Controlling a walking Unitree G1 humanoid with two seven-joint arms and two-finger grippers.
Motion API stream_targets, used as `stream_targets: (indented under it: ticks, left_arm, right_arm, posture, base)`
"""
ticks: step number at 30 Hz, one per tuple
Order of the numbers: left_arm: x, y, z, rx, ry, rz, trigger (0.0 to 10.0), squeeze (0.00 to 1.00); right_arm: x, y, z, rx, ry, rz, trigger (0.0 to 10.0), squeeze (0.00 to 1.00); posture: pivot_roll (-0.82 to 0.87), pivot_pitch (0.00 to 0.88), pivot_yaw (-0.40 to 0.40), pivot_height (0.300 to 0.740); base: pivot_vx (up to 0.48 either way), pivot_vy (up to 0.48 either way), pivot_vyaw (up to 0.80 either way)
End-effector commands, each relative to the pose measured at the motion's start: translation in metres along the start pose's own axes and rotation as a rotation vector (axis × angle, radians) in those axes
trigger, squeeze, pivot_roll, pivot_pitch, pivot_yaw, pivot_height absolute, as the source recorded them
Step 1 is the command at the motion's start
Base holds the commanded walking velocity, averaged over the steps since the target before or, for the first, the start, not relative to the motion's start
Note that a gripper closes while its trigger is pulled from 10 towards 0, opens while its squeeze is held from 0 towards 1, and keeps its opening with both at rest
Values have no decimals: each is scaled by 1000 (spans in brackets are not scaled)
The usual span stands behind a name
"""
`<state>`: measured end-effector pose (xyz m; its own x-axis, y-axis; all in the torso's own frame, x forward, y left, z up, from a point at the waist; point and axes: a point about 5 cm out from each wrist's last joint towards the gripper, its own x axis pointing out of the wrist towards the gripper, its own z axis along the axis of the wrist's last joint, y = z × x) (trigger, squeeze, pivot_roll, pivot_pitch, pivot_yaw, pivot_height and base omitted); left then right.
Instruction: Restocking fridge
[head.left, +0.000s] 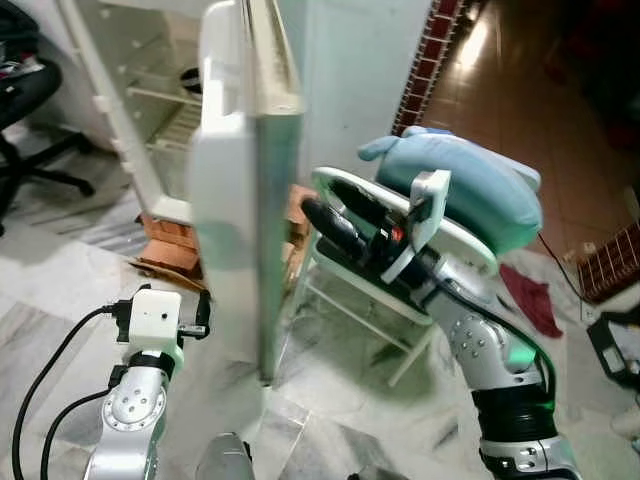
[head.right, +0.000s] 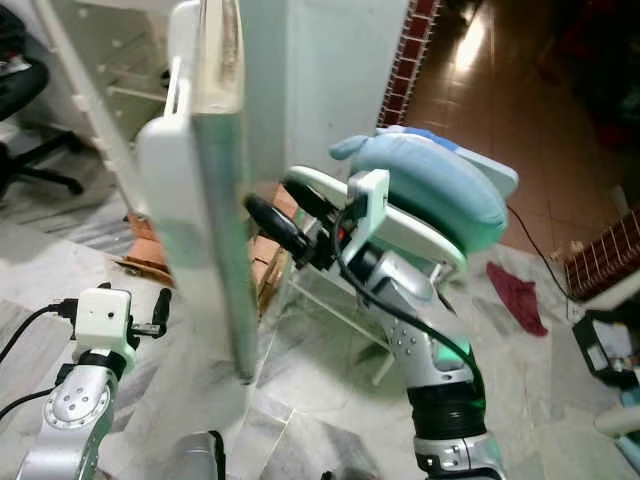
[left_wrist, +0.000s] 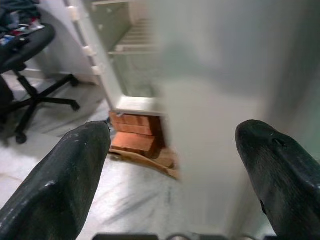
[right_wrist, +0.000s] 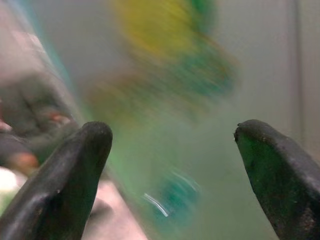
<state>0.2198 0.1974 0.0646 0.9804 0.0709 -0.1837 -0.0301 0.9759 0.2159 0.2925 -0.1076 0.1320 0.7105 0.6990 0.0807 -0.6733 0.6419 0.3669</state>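
The fridge door (head.left: 235, 190) stands open, seen edge-on, its long axis upright and its free edge pointing toward the robot. Behind it to the left, the white fridge (head.left: 150, 110) shows wire shelves inside and stands raised on red bricks (head.left: 170, 240).

The right gripper (head.right: 272, 213) reaches up to the door's edge from the right side, its black fingers spread apart with nothing between them; its wrist view is a blur of green and yellow against a pale surface. The left gripper (left_wrist: 172, 165) hangs low before the door's inner face, fingers (left_wrist: 65, 180) wide apart and empty.

Just right of the door, a white chair (head.left: 400, 290) carries a light blue cushion (head.left: 470, 185). The floor (head.left: 330, 400) is pale marble, with a red cloth (head.left: 530, 300) lying on it and a black office chair (head.left: 30, 120) at far left.
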Motion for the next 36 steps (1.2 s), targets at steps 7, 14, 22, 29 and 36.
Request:
stream_targets:
  ticks: [7,14,22,29,36]
  left_arm:
    - [6,14,8,-35,-33,91,10000,0]
    - [12,8,17,-55,-80,72,10000,0]
    - [16,11,24,-65,-127,75,10000,0]
    - [16,8,29,-56,-164,32,10000,0]
    - [15,7,39,-60,-238,38,10000,0]
  right_arm:
    - [-30,-42,-19,39,-9,-524,10000,0]
    - [-32,-47,-19,4,-60,-647,10000,0]
    - [-33,-47,-10,-112,-94,-708,10000,0]
    - [-29,-48,-4,-177,-128,-687,10000,0]
    - [-34,-48,-3,-178,-153,-690,10000,0]
  posture:
    - [73,27,-98,740]
    - [57,36,-86,740]
    - [47,41,-85,740]
    - [45,39,-86,740]
    - [43,35,-86,740]
  base:
    - [0,208,0]
    - [0,480,0]
    - [0,480,0]
    - [0,480,0]
    - [0,480,0]
